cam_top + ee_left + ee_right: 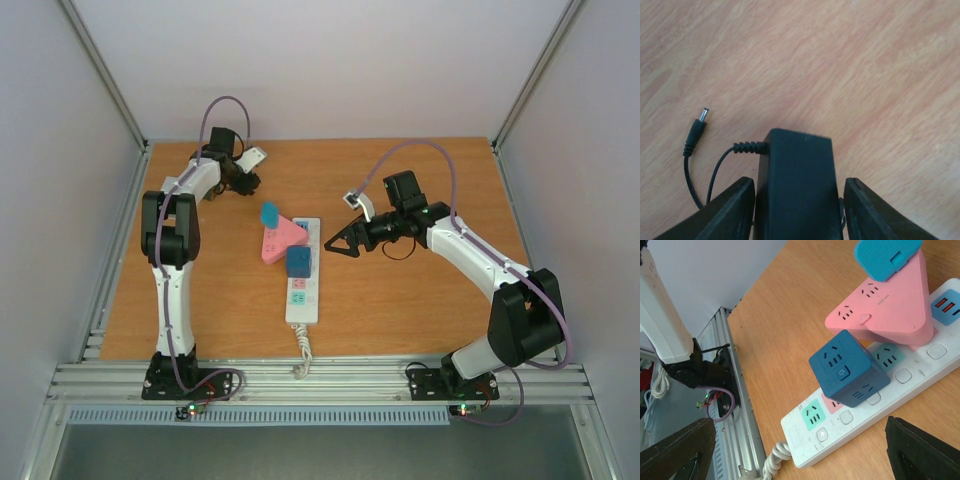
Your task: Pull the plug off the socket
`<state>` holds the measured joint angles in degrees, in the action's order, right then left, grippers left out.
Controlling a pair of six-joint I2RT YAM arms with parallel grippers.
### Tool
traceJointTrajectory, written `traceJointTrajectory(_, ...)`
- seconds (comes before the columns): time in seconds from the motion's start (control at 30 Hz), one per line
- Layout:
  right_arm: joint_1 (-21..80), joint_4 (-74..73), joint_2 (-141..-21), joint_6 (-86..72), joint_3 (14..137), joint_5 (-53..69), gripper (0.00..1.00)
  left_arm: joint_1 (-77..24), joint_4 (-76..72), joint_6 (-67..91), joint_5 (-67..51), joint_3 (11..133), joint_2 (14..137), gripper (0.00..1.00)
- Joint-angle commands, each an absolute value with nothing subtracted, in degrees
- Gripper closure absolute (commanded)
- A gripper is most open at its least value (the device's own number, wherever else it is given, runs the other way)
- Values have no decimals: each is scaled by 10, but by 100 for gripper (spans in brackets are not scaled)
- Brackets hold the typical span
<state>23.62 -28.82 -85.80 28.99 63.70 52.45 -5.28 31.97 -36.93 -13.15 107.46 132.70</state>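
1. Your socket point(303, 305) lies mid-table with its coiled cord end pointing at the arm bases. A pink triangle adapter point(280, 240) and a dark blue cube point(298, 262) sit on it.
2. Your left gripper point(243, 183) is well off to the socket's far left, opening around a black plug point(796, 160) whose thin cable point(687, 165) trails loose.
3. Your right gripper point(335, 243) hangs just right of the socket, jaws spread wide.

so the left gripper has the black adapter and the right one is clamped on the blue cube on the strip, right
Not quite. The left gripper is opening around the black adapter, and the right gripper is open, not clamped on the blue cube. The right wrist view shows its fingers spread wide with the cube sitting untouched in the power strip.
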Motion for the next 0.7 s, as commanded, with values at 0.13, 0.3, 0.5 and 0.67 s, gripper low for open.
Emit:
traceJointTrajectory(0.13, 235, -270, -862, 301, 638, 537, 7, -54, 361, -345, -167, 1107, 1312, 40)
traceJointTrajectory(0.3, 235, -265, -858, 303, 634, 539, 7, -53, 370, -343, -174, 1098, 1277, 36)
traceJointTrajectory(0.5, 235, -261, -857, 303, 630, 543, 7, -52, 377, -341, -178, 1079, 1244, 34)
traceJointTrajectory(0.67, 235, -258, -851, 305, 624, 540, 7, -51, 361, -343, -202, 1024, 1183, 34)
